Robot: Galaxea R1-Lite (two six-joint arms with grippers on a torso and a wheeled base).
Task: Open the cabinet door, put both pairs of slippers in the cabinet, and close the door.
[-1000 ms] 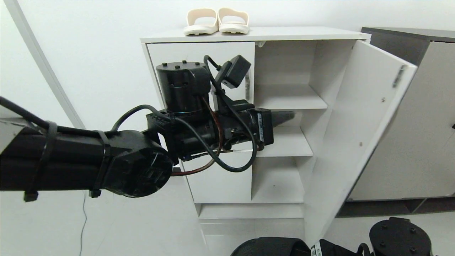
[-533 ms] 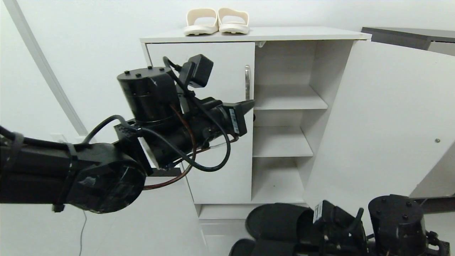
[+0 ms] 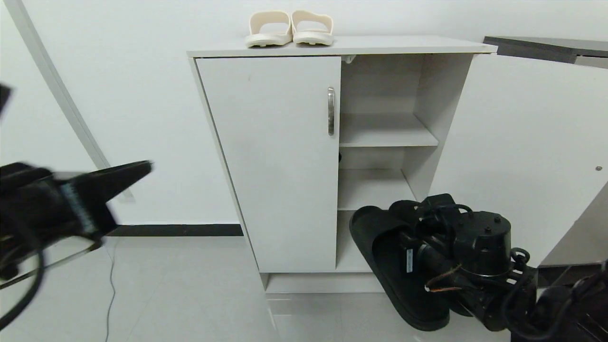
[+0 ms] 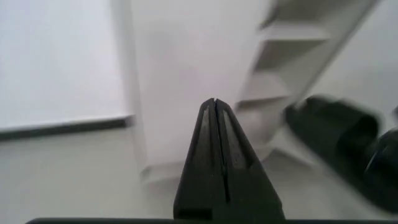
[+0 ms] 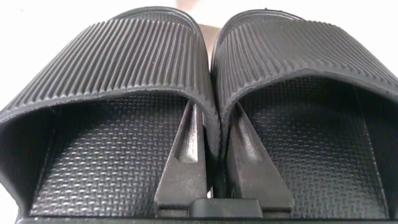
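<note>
The white cabinet (image 3: 380,45) stands against the wall. Its left door (image 3: 275,161) is closed, metal handle (image 3: 330,111) at the inner edge, and its right door (image 3: 513,156) is swung wide, baring three shelves. A cream pair of slippers (image 3: 289,28) sits side by side on the cabinet's top, toes to the wall.

The black pair of slippers (image 3: 394,266) hangs low in front of the open half, near the lowest compartment (image 3: 351,251) and clear of the floor (image 3: 190,294). The right gripper (image 5: 216,118) carries it: one of its fingers (image 5: 183,162) is slid under each strap, pinching the two inner walls together.

The left gripper (image 3: 142,166) hovers well off to the left, away from the cabinet, its fingers pressed together with nothing between them.
</note>
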